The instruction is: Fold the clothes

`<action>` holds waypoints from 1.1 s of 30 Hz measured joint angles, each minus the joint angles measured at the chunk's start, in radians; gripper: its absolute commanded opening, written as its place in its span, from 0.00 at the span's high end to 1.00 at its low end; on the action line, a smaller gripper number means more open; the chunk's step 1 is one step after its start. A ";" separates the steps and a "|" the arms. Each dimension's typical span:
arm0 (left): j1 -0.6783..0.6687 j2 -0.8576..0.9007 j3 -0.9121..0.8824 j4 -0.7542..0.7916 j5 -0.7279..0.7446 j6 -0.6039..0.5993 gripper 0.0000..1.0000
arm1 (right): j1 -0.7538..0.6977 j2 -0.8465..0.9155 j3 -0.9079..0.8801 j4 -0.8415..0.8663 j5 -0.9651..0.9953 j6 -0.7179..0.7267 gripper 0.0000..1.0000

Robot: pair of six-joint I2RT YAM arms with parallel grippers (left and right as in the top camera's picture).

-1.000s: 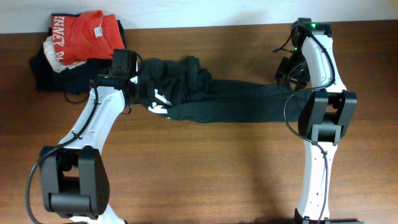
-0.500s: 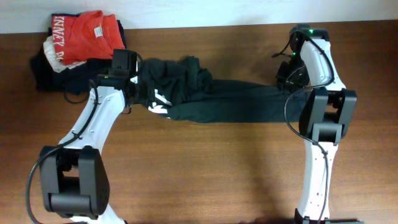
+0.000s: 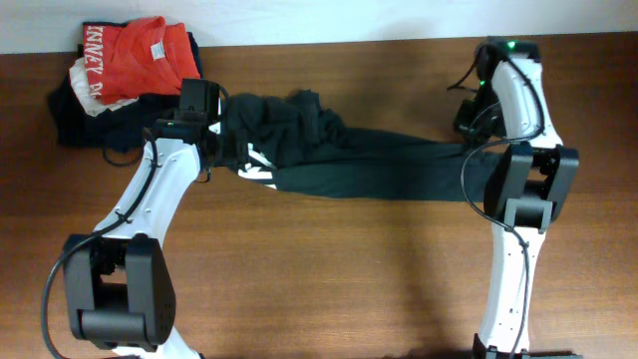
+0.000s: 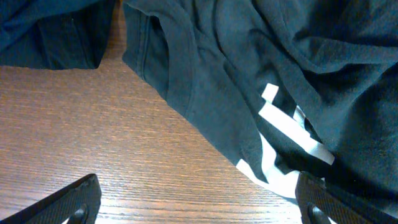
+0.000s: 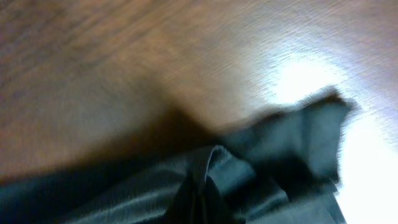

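Here, the large black soft-fabric T-shirt point(image 3: 349, 165) lies stretched in a long band across the brown wooden desk point(image 3: 329, 269). One end is bunched into a rumpled heap and the other is drawn out into a narrow strip. Big white block letters point(image 3: 254, 165) show at the lower edge of the bunched end; in the left wrist view they point(image 4: 292, 130) sit on creased fabric point(image 4: 261, 56) next to bare wood.

The left end effector point(image 3: 214, 148) hangs over the bunched end of the T-shirt with its fingers spread wide. Both dark fingertips point(image 4: 74, 199) show at the bottom corners of the wrist view, and between them lie the desk surface and the T-shirt's white-lettered edge.

The right end effector point(image 3: 469, 122) is at the opposite, narrow end of the T-shirt, pressed together on a gathered fold of the fabric. In its wrist view the cloth point(image 5: 249, 180) pulls into a tight pleat at the bottom edge, and the picture is blurred.

Beyond the bunched end of the T-shirt, a folded red-orange shirt with white lettering point(image 3: 140, 55) lies on a pile of dark navy folded garments point(image 3: 75, 115). The edge of that pile point(image 4: 56, 37) lies close to the T-shirt's hem.
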 measured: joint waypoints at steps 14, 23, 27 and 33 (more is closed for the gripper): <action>0.000 0.000 0.000 -0.001 0.015 0.000 0.01 | -0.173 -0.342 0.262 -0.114 0.000 -0.035 0.96; 0.000 0.000 0.000 0.077 0.187 -0.004 0.01 | -0.134 -0.609 0.258 -0.114 -0.319 -0.087 0.96; 0.000 0.000 0.000 0.106 0.198 -0.004 0.01 | -0.095 -0.863 0.260 -0.114 -0.342 -0.103 0.96; -0.008 0.000 0.000 0.110 0.230 -0.004 0.01 | -0.095 -0.975 0.265 -0.114 -0.264 -0.105 0.95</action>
